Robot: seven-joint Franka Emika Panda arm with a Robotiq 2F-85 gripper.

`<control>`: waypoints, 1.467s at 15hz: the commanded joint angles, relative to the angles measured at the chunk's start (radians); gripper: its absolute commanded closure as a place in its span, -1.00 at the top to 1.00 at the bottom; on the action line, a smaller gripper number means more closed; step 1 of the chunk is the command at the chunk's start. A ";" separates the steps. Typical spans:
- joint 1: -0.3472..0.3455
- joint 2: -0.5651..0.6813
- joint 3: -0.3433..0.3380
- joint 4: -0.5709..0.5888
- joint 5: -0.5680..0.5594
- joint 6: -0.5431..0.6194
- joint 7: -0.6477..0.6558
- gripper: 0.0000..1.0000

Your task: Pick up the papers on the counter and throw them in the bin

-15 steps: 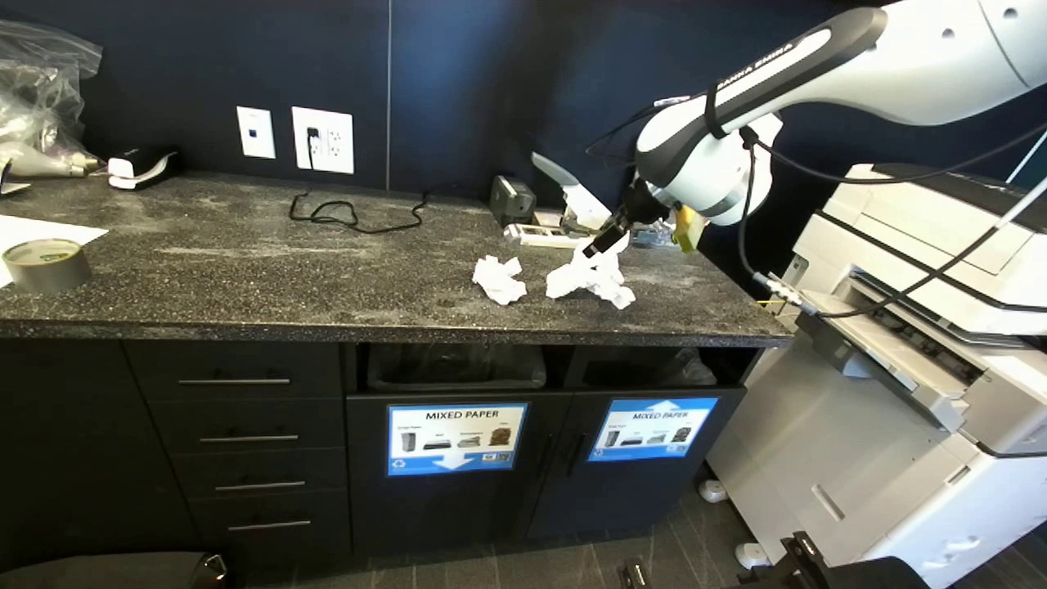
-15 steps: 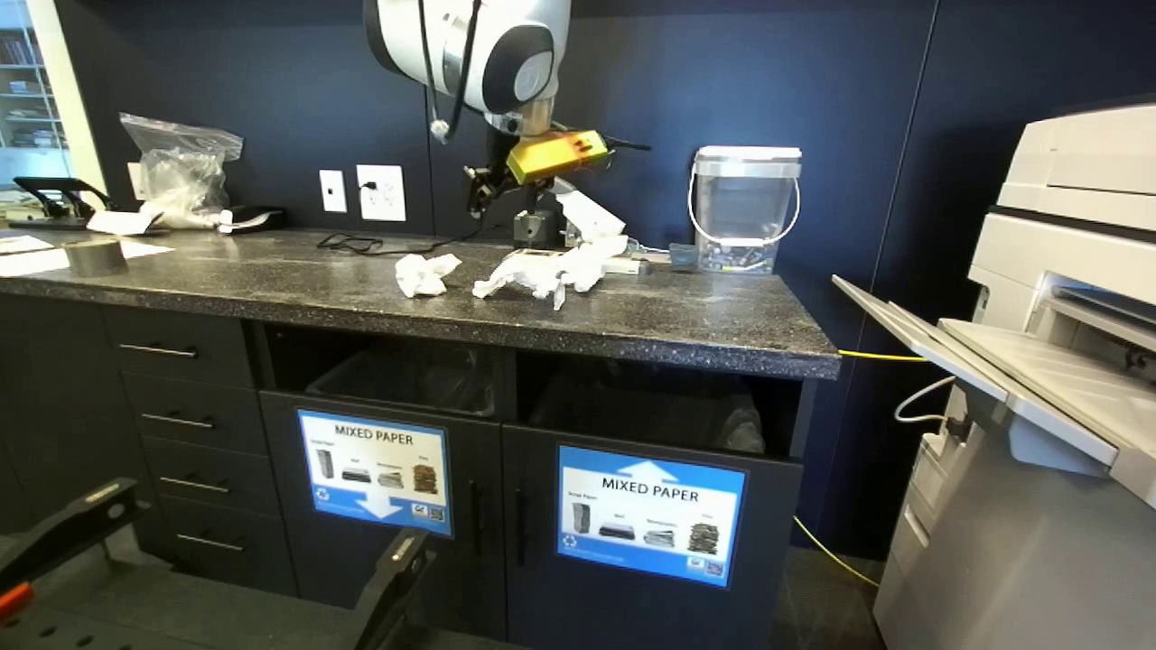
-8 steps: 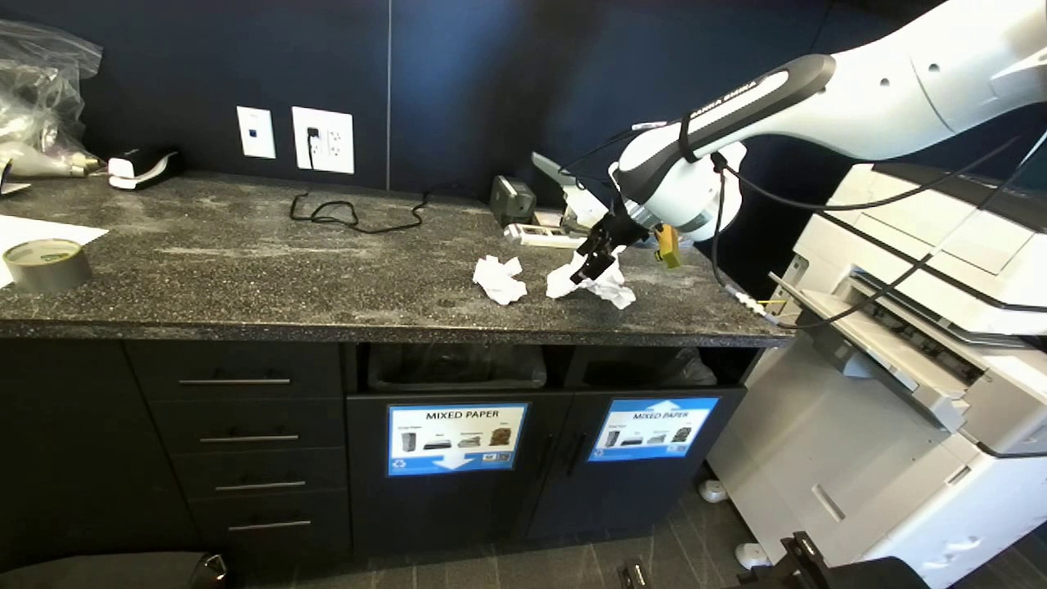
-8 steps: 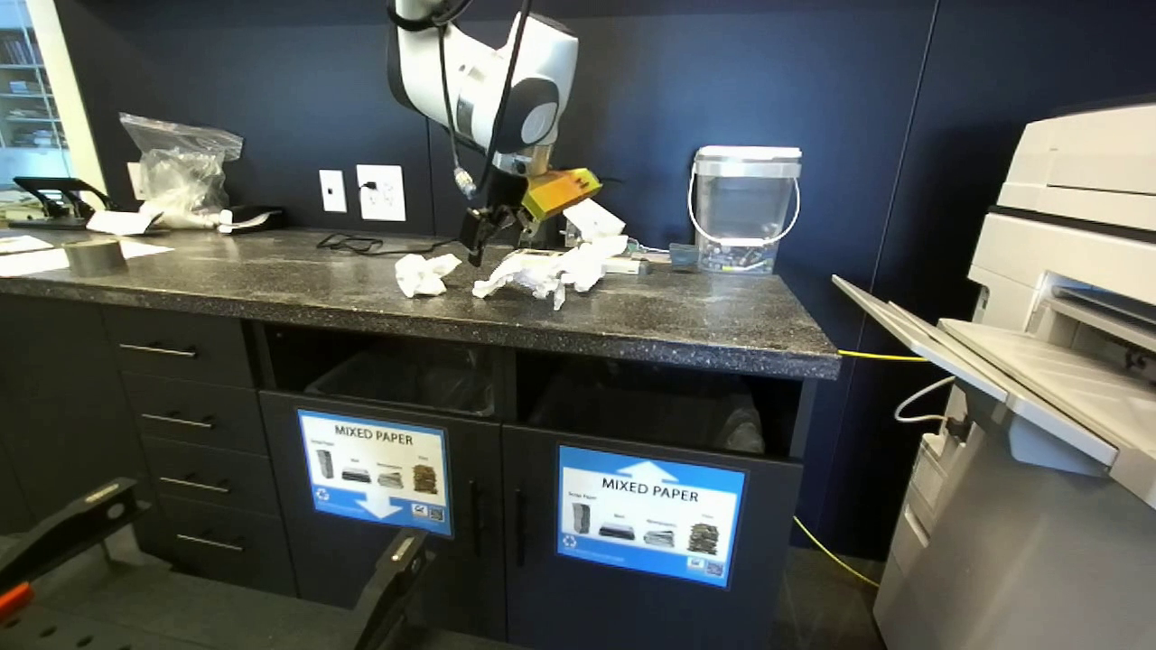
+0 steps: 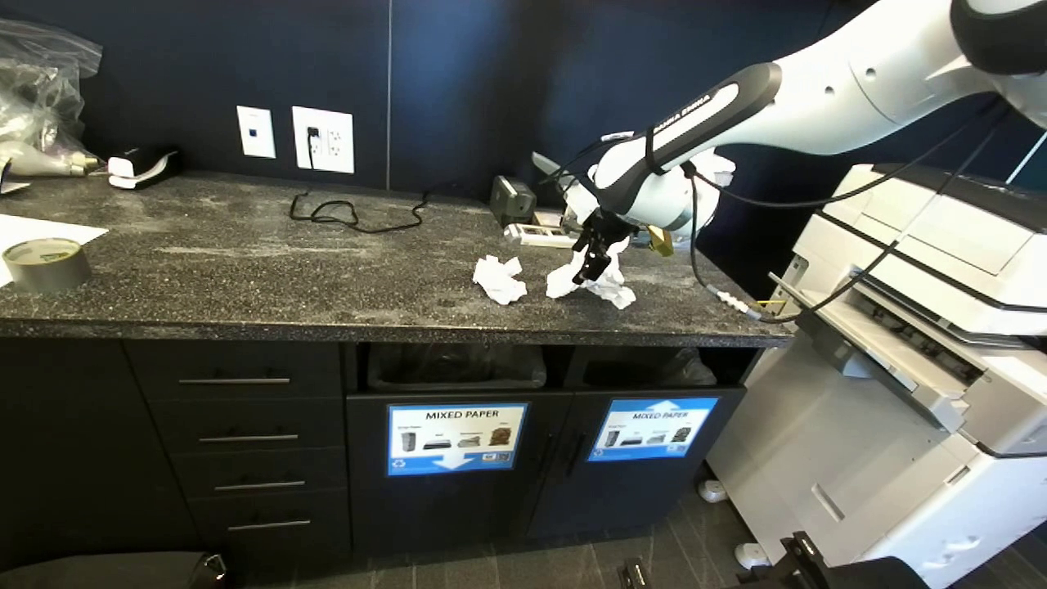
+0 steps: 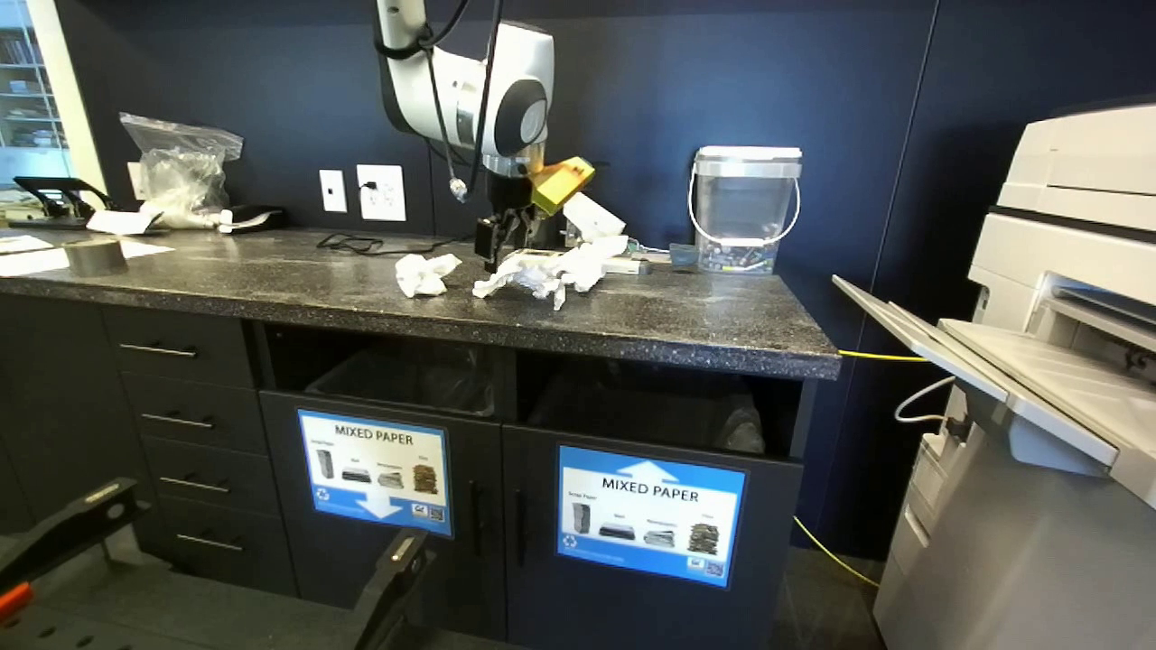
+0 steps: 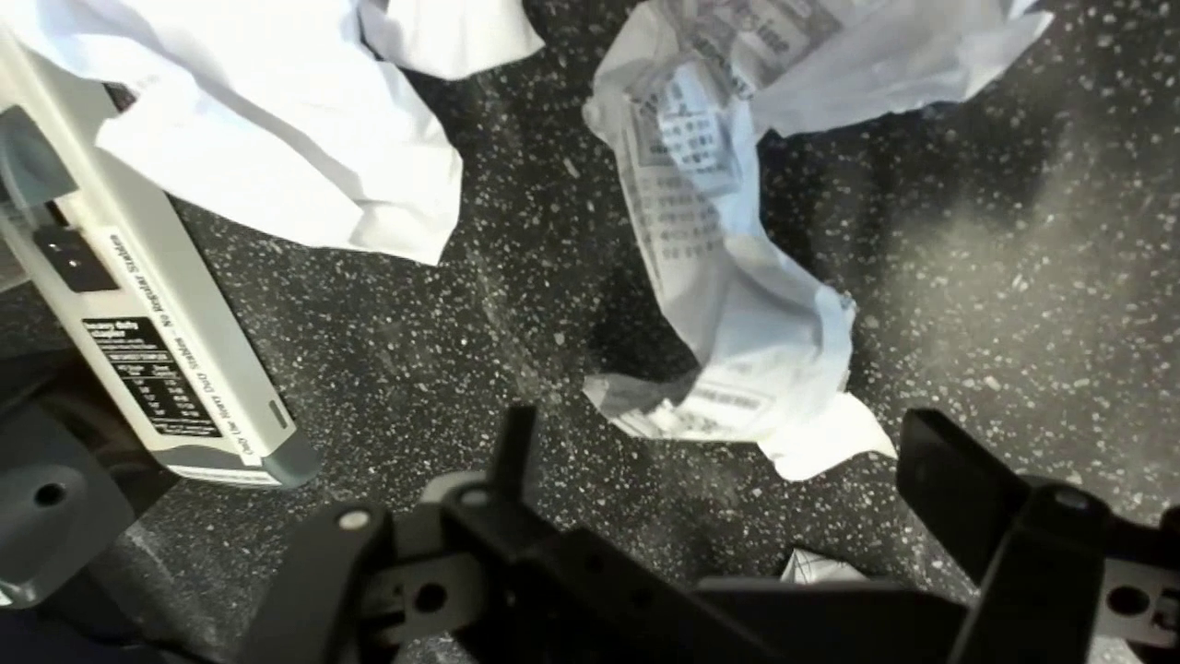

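Observation:
Several crumpled white papers lie on the dark speckled counter (image 5: 245,286). One wad (image 5: 499,280) lies apart on the left and also shows in an exterior view (image 6: 424,274). To its right lie more wads close together (image 6: 587,262). My gripper (image 5: 590,266) points down over these, just above the counter; it also shows in an exterior view (image 6: 502,251). In the wrist view the gripper (image 7: 721,438) is open, and the end of a printed paper (image 7: 728,277) lies between and ahead of its fingertips. Bins (image 5: 458,383) stand in cabinet openings under the counter.
A white stapler (image 7: 175,304) lies close beside the papers, behind them in an exterior view (image 5: 540,236). A clear bucket (image 6: 745,208) stands at the back right. A printer (image 5: 900,327) stands past the counter's right end. A tape roll (image 5: 47,266) is at the far left.
My gripper has come down toward the cluster of papers and turned to point more steeply downward. The papers have not moved.

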 commanded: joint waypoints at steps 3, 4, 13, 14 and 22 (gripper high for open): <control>0.129 0.044 -0.140 0.096 -0.087 -0.040 0.008 1.00; 0.126 0.050 -0.147 0.112 -0.093 -0.057 -0.004 1.00; 0.181 0.103 -0.221 0.168 -0.140 -0.079 0.015 0.50; 0.174 0.108 -0.218 0.175 -0.136 -0.084 0.009 0.49; 0.212 0.122 -0.249 0.187 -0.151 -0.090 0.041 -0.71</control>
